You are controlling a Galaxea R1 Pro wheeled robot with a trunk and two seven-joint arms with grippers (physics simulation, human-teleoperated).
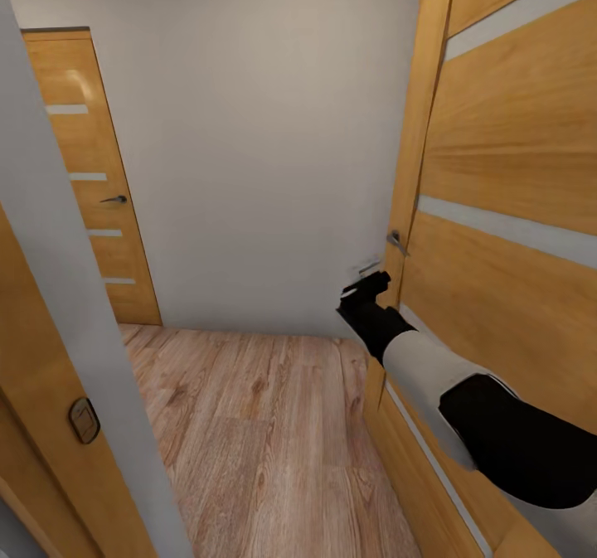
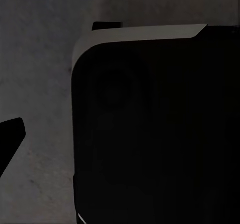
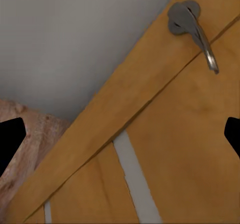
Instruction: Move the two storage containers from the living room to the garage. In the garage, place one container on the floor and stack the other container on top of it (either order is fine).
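Note:
Both orange-red storage containers are out of view. My right gripper [image 1: 365,288] is stretched out toward an orange-brown wooden door [image 1: 506,168] with pale glass slits, just below and left of its grey lever handle [image 1: 396,241]. In the right wrist view the handle [image 3: 192,29] lies ahead of the open, empty gripper [image 3: 120,139], apart from it. In the left wrist view one dark fingertip [image 2: 10,136] sits far out at the picture's edge, beside a black, grey-edged part of my own body [image 2: 150,134] over dim grey ground.
I stand in a narrow hallway with a light wood-plank floor [image 1: 265,425] and a plain white wall [image 1: 265,127] ahead. A second wooden door [image 1: 95,177] stands shut at the far left. A door edge with a latch plate [image 1: 83,419] is close on my left.

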